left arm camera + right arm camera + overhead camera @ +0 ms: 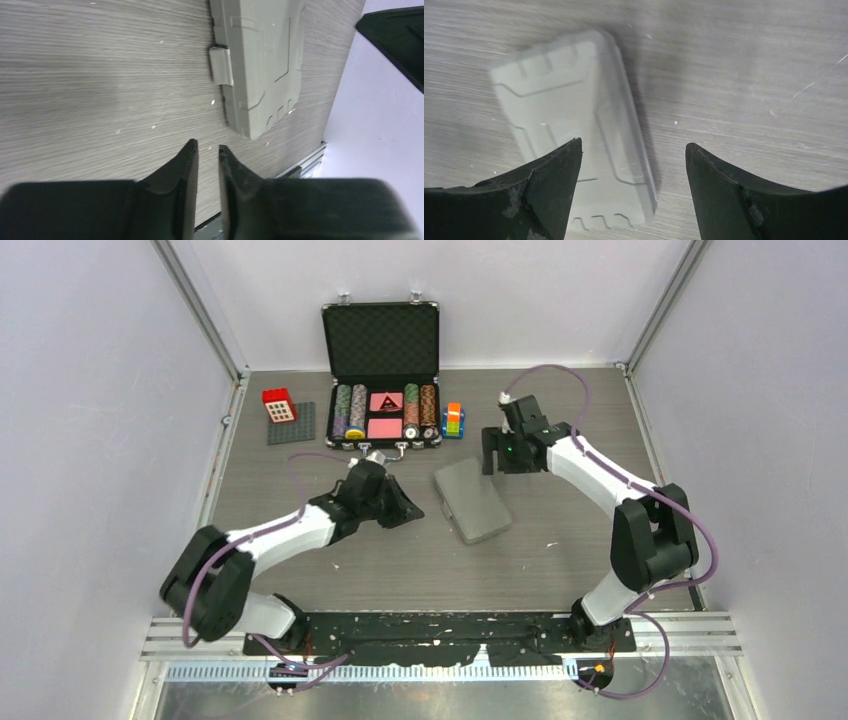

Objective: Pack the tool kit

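The tool kit (472, 502) is a flat grey plastic case, lying closed near the middle of the table. In the left wrist view the tool kit (265, 60) shows its latch (221, 65) on the near long side. My left gripper (415, 512) lies low just left of the case without touching it. The left gripper (207, 147) has its jaws drawn almost together, with only a thin gap and nothing in it. My right gripper (500, 462) hovers open over the case's far right end. The right gripper (634, 145) straddles one long edge of the tool kit (569, 115) from above.
A black metal-edged case (380, 340) with poker chips stands open at the back centre. A red block (279, 405) sits on a dark grey baseplate (290, 425) at the back left. A small multicoloured block (454, 420) stands right of the chip case. White walls enclose three sides.
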Controlling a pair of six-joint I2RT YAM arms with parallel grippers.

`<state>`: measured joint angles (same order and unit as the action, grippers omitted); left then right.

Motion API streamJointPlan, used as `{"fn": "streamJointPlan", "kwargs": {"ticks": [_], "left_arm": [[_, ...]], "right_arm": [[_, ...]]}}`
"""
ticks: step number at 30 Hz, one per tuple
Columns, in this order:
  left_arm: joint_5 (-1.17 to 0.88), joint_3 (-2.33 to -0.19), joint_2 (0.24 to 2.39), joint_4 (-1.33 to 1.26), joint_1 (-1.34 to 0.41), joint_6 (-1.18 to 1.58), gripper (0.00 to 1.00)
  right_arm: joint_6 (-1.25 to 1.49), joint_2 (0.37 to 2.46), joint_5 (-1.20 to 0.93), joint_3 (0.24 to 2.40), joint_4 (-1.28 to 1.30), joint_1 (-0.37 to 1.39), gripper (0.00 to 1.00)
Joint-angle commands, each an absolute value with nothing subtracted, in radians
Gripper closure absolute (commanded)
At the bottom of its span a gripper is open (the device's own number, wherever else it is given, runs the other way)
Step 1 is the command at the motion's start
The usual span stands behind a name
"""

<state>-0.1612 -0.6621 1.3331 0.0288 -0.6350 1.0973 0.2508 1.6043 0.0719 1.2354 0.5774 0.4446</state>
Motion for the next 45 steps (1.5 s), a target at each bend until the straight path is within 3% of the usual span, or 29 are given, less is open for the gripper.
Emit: {"fn": "streamJointPlan", "kwargs": {"ticks": [1,8,17,27,37,45], "left_arm": [[-0.196,-0.776,1.481,-0.054,-0.663,1.141,0.91],[-0.209,-0.907,1.686,-0.028,-0.679,1.149,0.95],[-0.193,-0.966,1.798,-0.003,-0.681,1.161,1.0],[-0.198,-1.035,1.892,0.028,-0.687,1.142,1.0],[-0.169,-1.068,1.965,0.006,-0.744,1.157,1.0],[-0.099,-0.986,1.878,-0.057,-0.753,1.151,1.0]], "right_arm": [[0.315,1.619,-0.222,1.141,0.421,0.339,0.22],[0.388,1.693,-0.401,1.071,0.293,0.248,0.23],[0.419,1.739,-0.457,1.026,0.23,0.244,0.27],[0.475,1.775,-0.539,0.961,0.184,0.245,0.42],[0.625,1.808,-0.622,0.765,0.033,0.304,0.6],[0.681,1.729,-0.574,0.702,-0.078,0.344,0.6]]}}
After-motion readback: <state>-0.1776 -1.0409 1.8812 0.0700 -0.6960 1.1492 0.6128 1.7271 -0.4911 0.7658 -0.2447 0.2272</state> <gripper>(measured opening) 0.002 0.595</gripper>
